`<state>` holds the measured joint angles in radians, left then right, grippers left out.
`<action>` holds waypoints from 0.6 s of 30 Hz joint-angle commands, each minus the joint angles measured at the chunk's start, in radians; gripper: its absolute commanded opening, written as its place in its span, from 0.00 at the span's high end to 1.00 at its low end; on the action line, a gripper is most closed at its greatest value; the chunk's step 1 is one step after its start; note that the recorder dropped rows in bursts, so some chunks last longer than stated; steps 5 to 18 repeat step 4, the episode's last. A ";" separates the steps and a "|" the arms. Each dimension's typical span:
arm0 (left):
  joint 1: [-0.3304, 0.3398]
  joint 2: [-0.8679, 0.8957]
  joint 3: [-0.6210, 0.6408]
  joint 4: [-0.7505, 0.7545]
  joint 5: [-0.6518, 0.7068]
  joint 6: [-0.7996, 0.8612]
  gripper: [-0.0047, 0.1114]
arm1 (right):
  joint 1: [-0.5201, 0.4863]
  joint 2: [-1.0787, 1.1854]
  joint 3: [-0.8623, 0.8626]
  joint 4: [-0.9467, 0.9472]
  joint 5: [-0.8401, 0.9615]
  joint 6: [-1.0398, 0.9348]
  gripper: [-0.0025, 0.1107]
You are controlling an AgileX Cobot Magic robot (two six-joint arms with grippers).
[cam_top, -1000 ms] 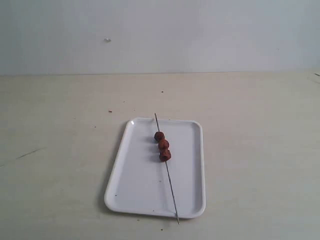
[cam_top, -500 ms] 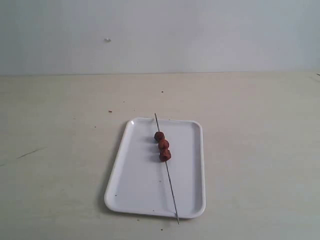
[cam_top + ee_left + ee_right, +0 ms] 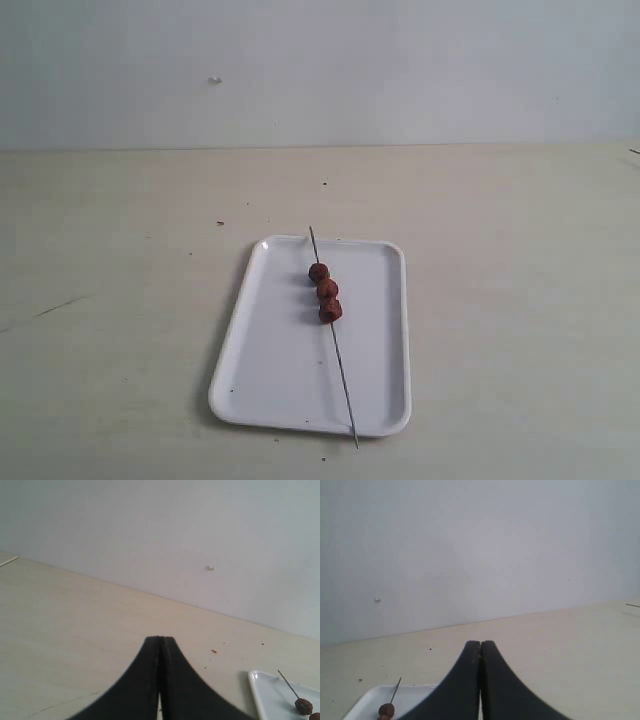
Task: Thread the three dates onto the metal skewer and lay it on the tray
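A white tray (image 3: 262, 350) sits near the middle of a pale tabletop (image 3: 110, 300), with bare surface open to its left, right and far sides. A thin skewer (image 3: 341, 375) carrying three dates (image 3: 327, 290) lies lengthwise on the tray, both tips overhanging the rim. A plain wall (image 3: 400, 70) closes off the tabletop's far edge.

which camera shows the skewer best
The exterior view: the whole metal skewer lies along the tray, three dates threaded on it. Both wrist views catch only its tip and a date or two at the frame edge.
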<state>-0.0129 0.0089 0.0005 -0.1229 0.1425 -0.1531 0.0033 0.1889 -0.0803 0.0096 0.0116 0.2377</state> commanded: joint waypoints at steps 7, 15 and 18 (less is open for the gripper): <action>0.003 -0.006 0.000 0.003 -0.001 -0.005 0.96 | -0.006 -0.004 0.005 -0.010 -0.005 -0.002 0.98; 0.003 -0.006 0.000 0.003 -0.001 -0.005 0.96 | -0.006 -0.004 0.005 -0.010 -0.005 -0.002 0.98; 0.003 -0.006 0.000 0.003 -0.001 -0.005 0.96 | -0.006 -0.004 0.005 -0.010 -0.005 -0.002 0.98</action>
